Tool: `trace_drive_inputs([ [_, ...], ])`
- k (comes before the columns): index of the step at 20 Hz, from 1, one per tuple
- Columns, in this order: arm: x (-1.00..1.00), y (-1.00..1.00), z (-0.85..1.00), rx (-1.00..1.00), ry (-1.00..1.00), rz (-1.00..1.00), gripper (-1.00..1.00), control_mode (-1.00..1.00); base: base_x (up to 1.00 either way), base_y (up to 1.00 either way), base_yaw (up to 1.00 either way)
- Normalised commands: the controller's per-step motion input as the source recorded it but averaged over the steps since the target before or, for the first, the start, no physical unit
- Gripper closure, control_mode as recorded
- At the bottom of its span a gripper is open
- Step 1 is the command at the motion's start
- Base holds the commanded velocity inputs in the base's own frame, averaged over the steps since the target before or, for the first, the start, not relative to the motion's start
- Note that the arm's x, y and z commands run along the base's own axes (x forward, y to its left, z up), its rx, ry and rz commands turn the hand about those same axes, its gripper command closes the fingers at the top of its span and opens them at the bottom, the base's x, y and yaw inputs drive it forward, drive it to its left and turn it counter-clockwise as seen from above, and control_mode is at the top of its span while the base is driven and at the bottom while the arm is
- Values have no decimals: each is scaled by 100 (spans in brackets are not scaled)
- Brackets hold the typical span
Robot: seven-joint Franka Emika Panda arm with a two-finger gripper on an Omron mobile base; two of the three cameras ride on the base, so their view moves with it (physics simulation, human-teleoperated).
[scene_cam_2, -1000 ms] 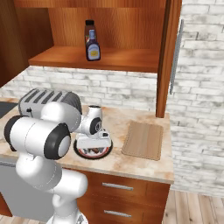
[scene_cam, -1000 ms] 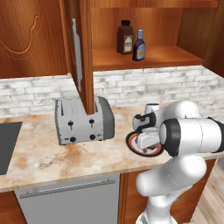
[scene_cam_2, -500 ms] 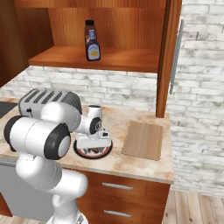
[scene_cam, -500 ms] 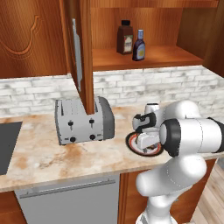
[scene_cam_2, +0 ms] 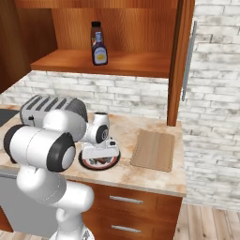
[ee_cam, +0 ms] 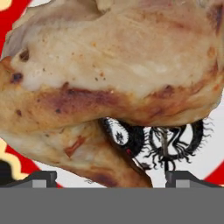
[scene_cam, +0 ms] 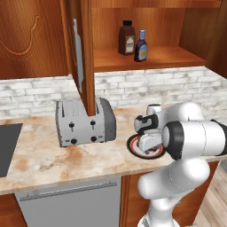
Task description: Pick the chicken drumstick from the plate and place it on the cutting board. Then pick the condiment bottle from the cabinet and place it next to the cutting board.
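Golden-brown roasted skin fills the hand view: the chicken drumstick lies right in front of the pincer, whose two dark fingertips stand wide apart at the bottom edge, one on each side of the meat, with nothing between them gripped. Whether the tips touch the drumstick I cannot tell. Beneath the meat show the white centre, dark blotchy pattern and red ring of the plate.

From the base cameras the hand hangs low, directly over the plate on the marbled counter, hiding most of what lies on it. The cutting board lies flat just beyond the plate on the robot's right, apart from it. A silver toaster stands on the pincer's other side, to the left. Well above the hand, on the shelf of the open cabinet, the condiment bottle stands upright just beside a taller brown bottle.
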Motion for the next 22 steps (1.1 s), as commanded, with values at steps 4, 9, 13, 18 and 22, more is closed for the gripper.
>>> trace_drive_inputs([
  [4,0,0,1,0,-2,2,-100,-100,0,0,0],
  [9,0,3,0,0,-3,2,-100,-100,0,0,0],
  [13,7,8,-1,0,-1,2,-100,-100,0,0,0],
  [18,16,5,-5,0,0,3,-100,-100,0,0,0],
  [22,21,0,-8,0,0,3,-100,-100,0,0,0],
])
